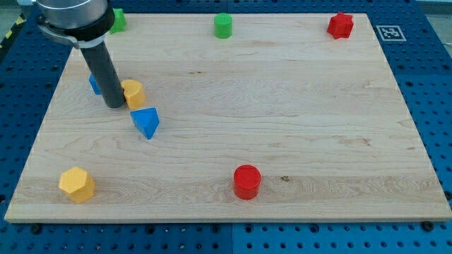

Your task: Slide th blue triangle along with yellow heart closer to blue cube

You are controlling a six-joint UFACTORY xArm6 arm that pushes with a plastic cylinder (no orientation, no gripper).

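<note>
Camera view, tool (114,104) touching yellow heart (133,93), blue triangle (146,122) just below-right

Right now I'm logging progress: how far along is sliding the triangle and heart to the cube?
Nearly done. The heart sits right beside my tip, with the cube just behind the rod, mostly hidden. In hand: my tip stands between the cube and the heart. Left: the triangle lies a little below and right of the heart, apart from the cube, and needs nudging up-left.
</note>
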